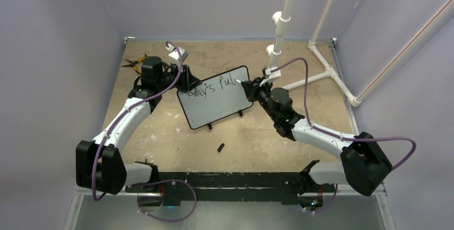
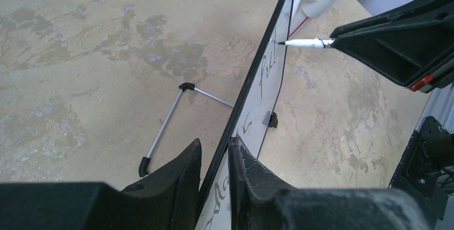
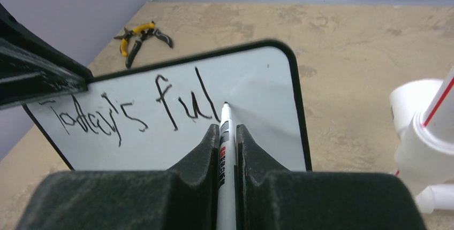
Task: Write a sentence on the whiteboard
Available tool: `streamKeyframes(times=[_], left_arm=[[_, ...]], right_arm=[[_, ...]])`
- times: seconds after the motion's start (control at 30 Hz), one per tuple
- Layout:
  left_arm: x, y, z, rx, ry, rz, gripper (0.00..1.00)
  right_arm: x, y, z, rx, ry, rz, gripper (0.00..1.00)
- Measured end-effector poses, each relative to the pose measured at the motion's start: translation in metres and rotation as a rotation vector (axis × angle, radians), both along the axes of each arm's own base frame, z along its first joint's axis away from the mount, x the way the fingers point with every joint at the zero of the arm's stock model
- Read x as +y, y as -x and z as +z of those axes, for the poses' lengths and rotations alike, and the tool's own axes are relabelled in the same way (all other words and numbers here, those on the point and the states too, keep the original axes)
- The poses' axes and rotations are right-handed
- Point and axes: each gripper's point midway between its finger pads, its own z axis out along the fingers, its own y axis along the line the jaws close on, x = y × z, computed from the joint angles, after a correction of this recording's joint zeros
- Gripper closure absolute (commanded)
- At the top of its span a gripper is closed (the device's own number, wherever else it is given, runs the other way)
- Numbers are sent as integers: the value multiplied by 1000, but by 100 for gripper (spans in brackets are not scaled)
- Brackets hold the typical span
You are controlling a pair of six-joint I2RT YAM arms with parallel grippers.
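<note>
1. Whiteboard (image 1: 217,104): stands tilted on the surface (image 1: 176,150) between the two arms, propped on its little black feet and on a wire stand (image 2: 168,123) behind it. Judged light, thin and stiff, with a slick writing face. Pen pressure could slide or tip it, so the framed edge is the sound place to take hold, not the face.
2. Left hand (image 2: 214,147): fingers parted only by the board's thickness, pinching the top edge of the frame near its left corner, one finger behind and one on the written side. This grip braces the board against the pen.
3. Marker (image 3: 225,150): a slim, smooth barrel, judged light and apt to slip or twist if held loosely. It is best gripped on the barrel close behind the tip.
4. Right hand (image 3: 225,128): fingers pressed almost together on the marker's barrel, which lies along them with the tip projecting. The tip touches the board just right of the last stroke.
5. Sentence (image 3: 134,107): one line of black script, reading "Today's ful", across the upper part of the board. The lower part is blank, so the writing is judged unfinished.
6. Also present: yellow-handled pliers (image 1: 135,63) at the far left corner.
</note>
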Motion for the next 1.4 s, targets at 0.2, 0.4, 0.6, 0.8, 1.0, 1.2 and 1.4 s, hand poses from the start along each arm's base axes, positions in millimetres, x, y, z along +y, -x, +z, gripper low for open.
streamKeyframes(times=[0.2,0.4,0.6,0.8,1.0,1.2,1.4], left_arm=[[0,0,0,0,0,0,78],[0,0,0,0,0,0,78],[0,0,0,0,0,0,78],[0,0,0,0,-1,1,78],[0,0,0,0,0,0,78],[0,0,0,-1,0,-1,78],[-1,0,0,0,0,-2,78]], right_arm=[[3,-8,31,-66,-20,-11,100],[5,-15,49,-111,-34,-25,100],[6,-17,41,-96,-22,-25,100],[3,-12,24,-63,-14,-24,100],[-3,-3,4,-14,-5,-25,100],[-7,2,-12,25,5,-26,100],[-10,3,-13,34,8,-37,100]])
